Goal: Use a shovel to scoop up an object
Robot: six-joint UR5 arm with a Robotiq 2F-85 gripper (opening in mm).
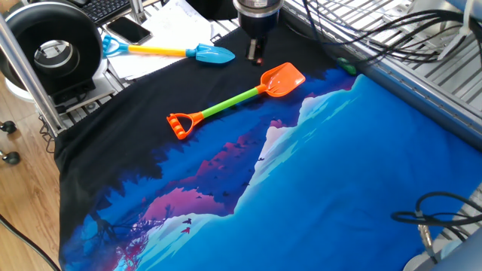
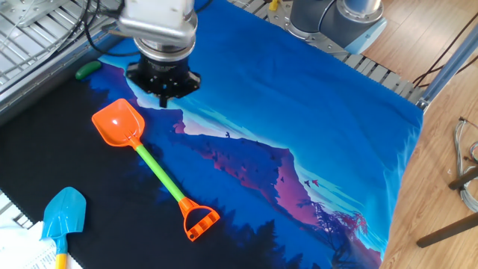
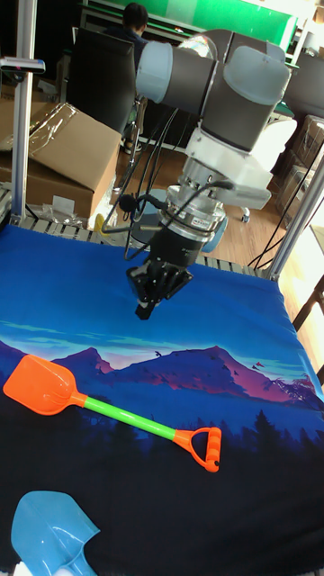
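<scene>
The shovel (image 1: pixel 230 102) lies flat on the dark part of the printed cloth, its orange blade (image 1: pixel 282 79) toward the back and its orange D-handle (image 1: pixel 179 124) toward the front left. It also shows in the other fixed view as the shovel (image 2: pixel 159 173) and in the tall view as the shovel (image 3: pixel 130 419). The object (image 1: pixel 346 65), a small green lump, rests at the cloth's far edge beyond the blade, seen too as the object (image 2: pixel 88 69). My gripper (image 1: pixel 256 54) hangs above the cloth just behind the blade, shut and holding nothing; gripper (image 2: pixel 164 96), gripper (image 3: pixel 144 310).
A blue-bladed, yellow-shafted toy shovel (image 1: pixel 203 53) lies at the back left. A phone (image 1: pixel 128 30) and a black round device (image 1: pixel 53 49) sit beyond it. Metal roller rails (image 1: pixel 444 68) and cables (image 1: pixel 444 211) border the right side. The cloth (image 2: pixel 299 112) covers the table.
</scene>
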